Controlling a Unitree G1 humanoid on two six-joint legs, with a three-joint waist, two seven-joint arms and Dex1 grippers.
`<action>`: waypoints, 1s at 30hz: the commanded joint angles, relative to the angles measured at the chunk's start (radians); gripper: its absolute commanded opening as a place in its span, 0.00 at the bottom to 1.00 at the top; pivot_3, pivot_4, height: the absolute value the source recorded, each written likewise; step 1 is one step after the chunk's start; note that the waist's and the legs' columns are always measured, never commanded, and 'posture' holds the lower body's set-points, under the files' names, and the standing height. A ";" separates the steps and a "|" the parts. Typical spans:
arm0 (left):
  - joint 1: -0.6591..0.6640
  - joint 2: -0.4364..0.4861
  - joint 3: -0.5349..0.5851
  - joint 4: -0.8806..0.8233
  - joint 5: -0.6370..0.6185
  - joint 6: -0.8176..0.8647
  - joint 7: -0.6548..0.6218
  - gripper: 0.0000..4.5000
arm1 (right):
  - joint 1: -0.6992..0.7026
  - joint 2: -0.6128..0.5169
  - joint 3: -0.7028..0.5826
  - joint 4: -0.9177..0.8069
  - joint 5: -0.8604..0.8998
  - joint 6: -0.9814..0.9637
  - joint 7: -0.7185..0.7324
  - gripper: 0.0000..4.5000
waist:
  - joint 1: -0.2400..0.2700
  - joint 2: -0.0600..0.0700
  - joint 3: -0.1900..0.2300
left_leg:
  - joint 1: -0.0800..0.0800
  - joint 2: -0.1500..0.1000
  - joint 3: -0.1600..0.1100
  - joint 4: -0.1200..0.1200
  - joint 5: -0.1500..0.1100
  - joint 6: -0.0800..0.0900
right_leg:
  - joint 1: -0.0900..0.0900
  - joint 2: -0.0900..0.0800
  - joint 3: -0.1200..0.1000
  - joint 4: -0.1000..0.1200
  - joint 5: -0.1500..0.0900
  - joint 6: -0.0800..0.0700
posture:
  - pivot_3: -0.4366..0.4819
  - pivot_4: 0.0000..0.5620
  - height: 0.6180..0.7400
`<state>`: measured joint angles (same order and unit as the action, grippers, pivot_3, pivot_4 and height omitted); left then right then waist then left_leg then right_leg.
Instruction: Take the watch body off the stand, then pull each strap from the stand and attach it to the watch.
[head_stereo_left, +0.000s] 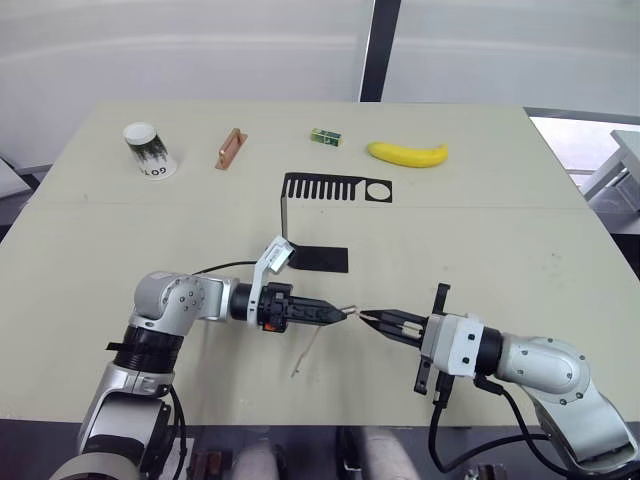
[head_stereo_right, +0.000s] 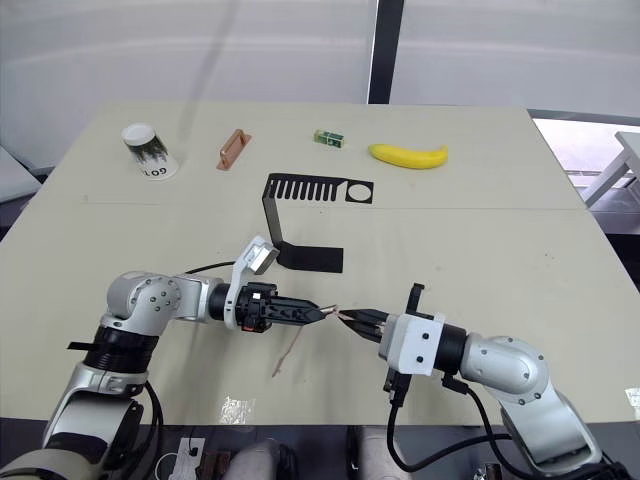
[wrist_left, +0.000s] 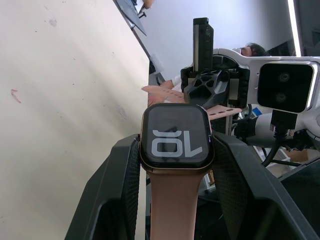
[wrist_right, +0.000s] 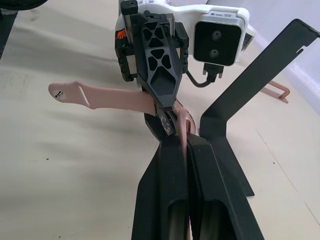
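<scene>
Watch body (wrist_left: 176, 136) clamped betw. left claw (head_stereo_left: 343, 315) fingers above surface (head_stereo_left: 480, 230), one pink strap (wrist_left: 175, 205) already on it; right claw (head_stereo_left: 367, 318) clenched on 2nd strap (wrist_right: 185, 131), tip-to-tip w/ left, well in front of empty stand (head_stereo_left: 318, 215).

watch body (wrist_left: 176, 136): dark glossy screen with pale digits, rose-gold rim
straps (wrist_left: 176, 205): plain salmon-pink, both
stand (head_stereo_left: 315, 222): black, comb-slotted top, one round hole
left tool (head_stereo_left: 347, 314): black fingers, one with open lattice pattern
right tool (head_stereo_left: 366, 317): black fingers on a white and silver wrist
bench (head_stereo_left: 480, 230): pale beige, plain
banana (head_stereo_left: 407, 153): yellow
small box (head_stereo_left: 326, 137): green
bar (head_stereo_left: 230, 148): copper-brown
cup (head_stereo_left: 150, 150): white with dark print
</scene>
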<state>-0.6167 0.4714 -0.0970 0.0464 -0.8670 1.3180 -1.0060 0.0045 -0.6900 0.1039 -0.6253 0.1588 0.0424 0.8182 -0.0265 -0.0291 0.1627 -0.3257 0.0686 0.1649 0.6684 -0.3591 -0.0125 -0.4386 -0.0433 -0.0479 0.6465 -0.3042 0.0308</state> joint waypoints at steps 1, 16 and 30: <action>0.002 -0.002 0.007 -0.039 -0.015 -0.010 -0.008 0.36 | -0.008 0.007 -0.005 -0.014 0.000 -0.018 -0.006 0.00 | 0.000 0.000 0.000 | 0.000 0.000 0.000 0.000 0.000 0.000 | 0.000 0.000 0.000 0.000 0.000 0.000 | 0.48 0.27 1.00; 0.010 0.003 0.003 -0.037 -0.007 -0.018 -0.003 0.36 | 0.004 0.007 -0.030 -0.004 0.035 -0.053 0.000 0.00 | 0.000 0.000 0.000 | 0.000 0.000 0.000 0.000 0.000 0.000 | 0.000 0.000 0.000 0.000 0.000 0.000 | 0.48 0.27 1.00; 0.015 0.002 0.005 -0.046 -0.010 -0.014 0.003 0.36 | -0.016 0.017 -0.027 0.019 0.048 -0.057 -0.001 0.00 | 0.000 0.000 0.000 | 0.000 0.000 0.000 0.000 0.000 0.000 | 0.000 0.000 0.000 0.000 0.000 0.000 | 0.48 0.27 1.00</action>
<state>-0.6088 0.4729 -0.0981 0.0429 -0.8655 1.3078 -1.0005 -0.0074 -0.6796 0.1022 -0.5867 0.1854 0.0025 0.8181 -0.0261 -0.0291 0.1627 -0.3258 0.0686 0.1648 0.6684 -0.3591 -0.0125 -0.4387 -0.0433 -0.0479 0.6466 -0.3042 0.0308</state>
